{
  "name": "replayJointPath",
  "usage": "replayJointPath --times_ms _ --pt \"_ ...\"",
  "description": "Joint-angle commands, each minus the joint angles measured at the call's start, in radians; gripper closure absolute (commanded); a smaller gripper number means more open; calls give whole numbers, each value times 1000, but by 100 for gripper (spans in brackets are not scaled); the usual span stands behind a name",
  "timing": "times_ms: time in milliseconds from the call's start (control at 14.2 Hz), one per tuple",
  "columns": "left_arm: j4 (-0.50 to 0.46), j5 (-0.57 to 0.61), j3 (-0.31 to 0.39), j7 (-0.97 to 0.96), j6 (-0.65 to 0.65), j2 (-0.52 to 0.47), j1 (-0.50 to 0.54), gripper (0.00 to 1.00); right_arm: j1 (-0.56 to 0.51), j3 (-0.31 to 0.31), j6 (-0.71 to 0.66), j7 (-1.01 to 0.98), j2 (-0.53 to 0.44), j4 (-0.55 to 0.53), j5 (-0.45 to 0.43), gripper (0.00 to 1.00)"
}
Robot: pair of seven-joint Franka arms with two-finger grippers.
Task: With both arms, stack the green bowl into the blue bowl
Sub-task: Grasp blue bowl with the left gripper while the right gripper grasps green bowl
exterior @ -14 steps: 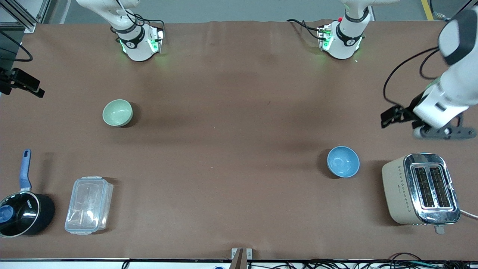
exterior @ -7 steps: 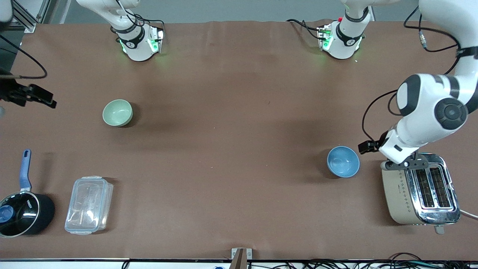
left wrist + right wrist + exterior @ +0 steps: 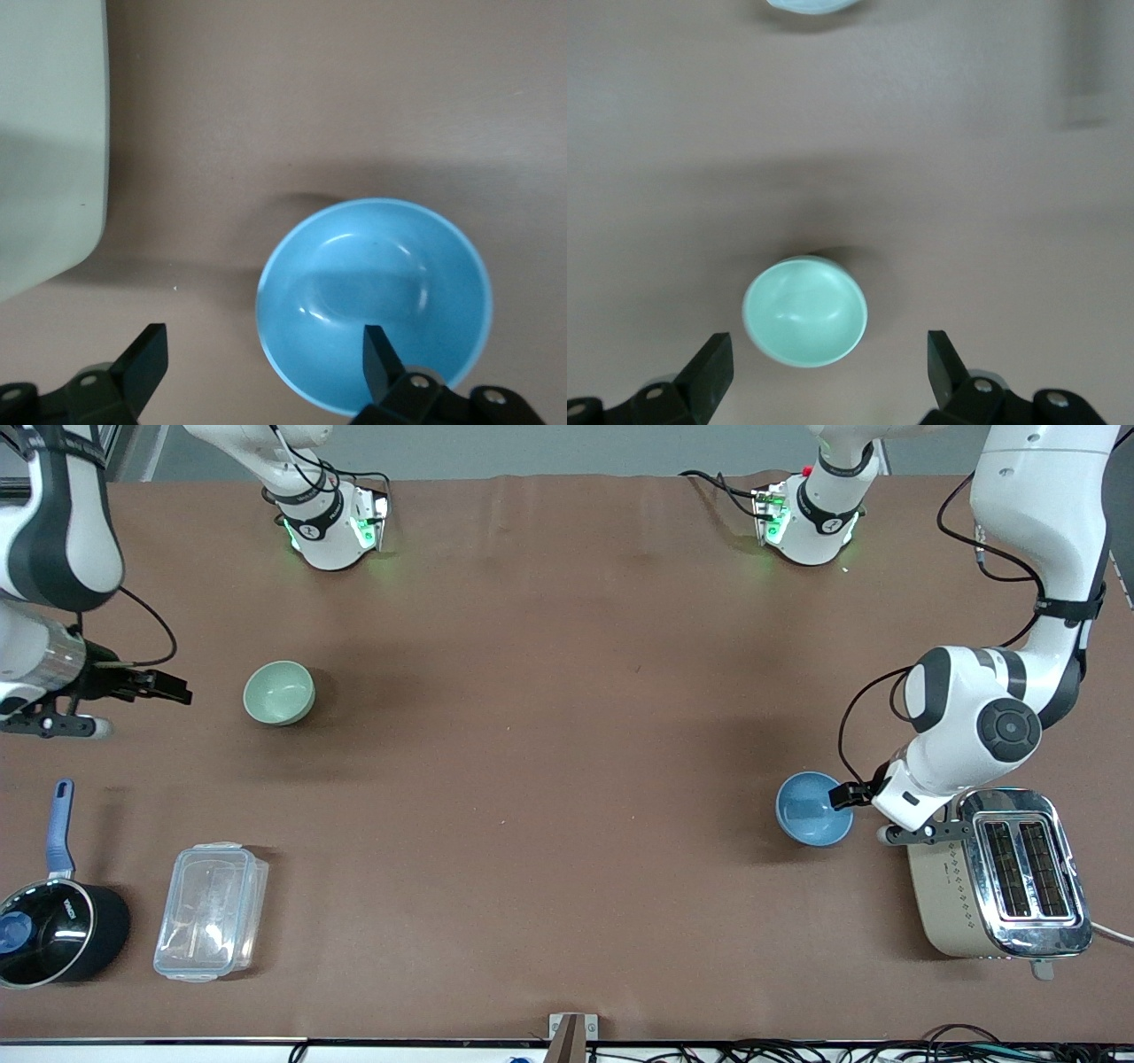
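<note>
The green bowl (image 3: 278,693) sits upright and empty toward the right arm's end of the table; it also shows in the right wrist view (image 3: 804,310). My right gripper (image 3: 164,688) (image 3: 828,365) is open and empty, in the air beside the green bowl and apart from it. The blue bowl (image 3: 813,808) (image 3: 374,304) sits upright and empty next to the toaster. My left gripper (image 3: 843,795) (image 3: 264,359) is open over the blue bowl's rim on the toaster side. One of its fingers (image 3: 381,359) is over the bowl's inside, the other is outside it.
A beige and chrome toaster (image 3: 997,872) (image 3: 49,142) stands close beside the blue bowl. A clear plastic lidded box (image 3: 211,911) and a black saucepan with a blue handle (image 3: 53,921) stand nearer the front camera than the green bowl.
The left arm has swung in and brought its gripper to the blue bowl's rim. The right gripper has moved in from the table's end toward the green bowl. Both bowls are unmoved.
</note>
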Motion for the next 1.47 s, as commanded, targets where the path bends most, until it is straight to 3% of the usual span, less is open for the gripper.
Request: replayJointPath --times_ms 0,281,561,1053,1333,1404 --pt "-2 22 -4 -16 31 30 2 17 -47 10 174 -54 -39 -201 -4 3" --pt "-1 22 -4 -16 31 56 1 36 -50 10 431 -71 -32 -390 -2 4" --pt "7 22 -4 -16 31 76 -1 50 -45 12 598 -69 17 -479 -1 5" --pt "10 22 -5 -15 31 75 -7 94 -45 12 603 -69 49 -491 -1 5" --pt "18 22 -22 -3 22 38 -14 100 -43 12 614 -69 117 -491 -1 8" --pt "30 20 -54 -9 9 32 -13 100 -44 12 615 -69 135 -491 -1 12"
